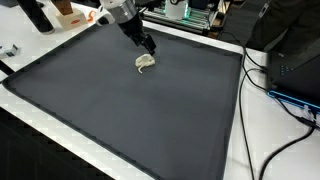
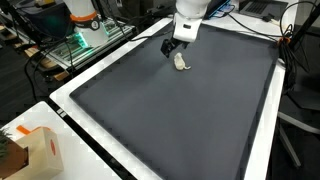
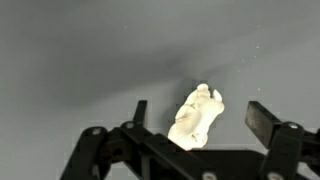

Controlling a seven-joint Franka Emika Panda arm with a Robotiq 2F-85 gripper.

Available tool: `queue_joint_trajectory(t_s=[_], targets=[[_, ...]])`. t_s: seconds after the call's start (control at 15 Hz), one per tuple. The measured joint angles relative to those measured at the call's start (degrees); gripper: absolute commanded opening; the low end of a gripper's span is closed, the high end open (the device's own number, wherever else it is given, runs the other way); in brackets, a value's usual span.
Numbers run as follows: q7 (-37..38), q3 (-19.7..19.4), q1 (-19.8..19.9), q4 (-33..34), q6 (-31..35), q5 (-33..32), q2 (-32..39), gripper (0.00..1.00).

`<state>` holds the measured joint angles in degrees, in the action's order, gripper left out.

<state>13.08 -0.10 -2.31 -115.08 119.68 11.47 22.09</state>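
Observation:
A small cream-white crumpled lump (image 3: 196,117) lies on the dark grey mat (image 3: 80,60). In both exterior views the same lump (image 1: 145,62) (image 2: 182,63) rests toward the far part of the mat, right under the arm's tip. My gripper (image 3: 198,118) hovers just over it, open wide, with one finger (image 3: 140,112) on each side and neither touching it. From outside, the gripper (image 1: 147,46) (image 2: 170,46) sits just above and slightly behind the lump. The lump's lower end is hidden behind the gripper frame in the wrist view.
The dark mat (image 1: 120,110) covers a white-edged table (image 2: 70,105). A cardboard box (image 2: 35,150) stands off the mat's corner. Cables (image 1: 275,85) and a blue-lit device run along one side. Equipment racks (image 2: 85,35) stand beyond the far edge.

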Motion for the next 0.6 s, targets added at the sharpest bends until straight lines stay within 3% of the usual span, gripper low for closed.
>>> queue_joint_trajectory(t_s=[0.33, 0.6], targets=[[-16.81, 0.29, 3.47, -2.16, -0.15, 3.37, -3.92, 1.0], [-29.87, 0.34, 8.11, -4.94, 0.26, 13.82, -5.99, 1.0]])
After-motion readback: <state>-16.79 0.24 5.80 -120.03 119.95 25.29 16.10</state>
